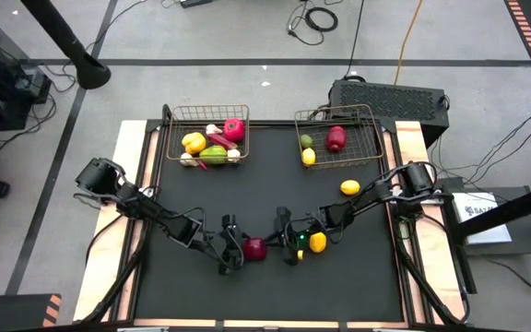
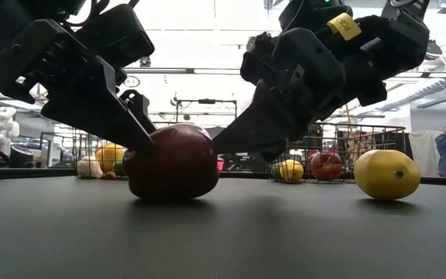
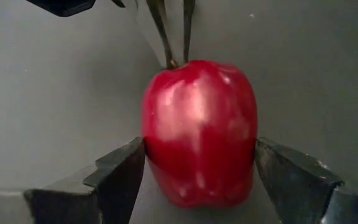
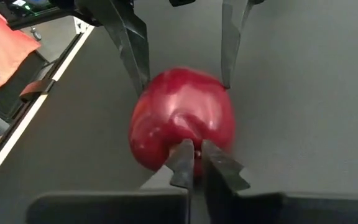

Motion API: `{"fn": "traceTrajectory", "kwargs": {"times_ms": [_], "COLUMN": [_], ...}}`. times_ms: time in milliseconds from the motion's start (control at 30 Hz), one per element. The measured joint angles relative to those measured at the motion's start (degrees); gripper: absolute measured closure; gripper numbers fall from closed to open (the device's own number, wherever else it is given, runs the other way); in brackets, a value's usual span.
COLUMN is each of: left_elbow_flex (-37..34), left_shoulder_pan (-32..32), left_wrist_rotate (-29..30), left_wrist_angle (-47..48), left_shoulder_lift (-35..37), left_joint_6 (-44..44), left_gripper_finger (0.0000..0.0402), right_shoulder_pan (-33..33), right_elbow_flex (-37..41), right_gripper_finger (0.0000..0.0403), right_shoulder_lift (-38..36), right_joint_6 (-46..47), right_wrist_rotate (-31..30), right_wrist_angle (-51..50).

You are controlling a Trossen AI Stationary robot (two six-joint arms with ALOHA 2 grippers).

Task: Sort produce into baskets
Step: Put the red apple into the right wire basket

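Red apple (image 3: 199,130) lying on its side on the desk, pinched dead centre in left tool (image 3: 197,171); right tool (image 4: 194,163) pressed together, poking its far side.

Left basket's (image 1: 175,138) produce too small

Left claw (image 1: 231,245) spread, right claw (image 1: 282,242) (tips together)

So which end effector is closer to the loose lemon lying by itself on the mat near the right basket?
Right. The right end effector sits in front of the lemon, toward the table's middle, shut at the red apple. The left end effector is farther, beyond the apple, closed on it.
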State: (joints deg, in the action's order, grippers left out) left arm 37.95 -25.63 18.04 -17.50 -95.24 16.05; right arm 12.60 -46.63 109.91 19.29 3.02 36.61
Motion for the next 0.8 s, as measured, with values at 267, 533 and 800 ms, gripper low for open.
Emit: {"fn": "traceTrajectory", "kwargs": {"times_ms": [267, 533, 800], "left_elbow_flex": [0.0, 0.0, 0.02], "left_shoulder_pan": [0.0, 0.12, 0.11], "left_wrist_rotate": [-0.02, 1.61, 2.33], "left_wrist_angle": [-0.01, -1.23, -1.19], "left_shoulder_lift": [0.0, 1.55, 3.86], "left_joint_6": [-0.04, -0.51, -0.04], "left_gripper_finger": [0.0103, 0.0103, 0.0099], "right_shoulder_pan": [-0.02, -0.2, -0.26], "right_elbow_flex": [-0.02, -0.04, -0.07], "right_gripper_finger": [0.0401, 0.0402, 0.0403], "right_shoulder_lift": [0.0, -1.47, -5.59], "right_joint_6": [-0.46, -0.41, -0.94], "right_wrist_rotate": [1.85, 2.31, 1.98], "right_wrist_angle": [0.26, -2.8, -7.23]}}
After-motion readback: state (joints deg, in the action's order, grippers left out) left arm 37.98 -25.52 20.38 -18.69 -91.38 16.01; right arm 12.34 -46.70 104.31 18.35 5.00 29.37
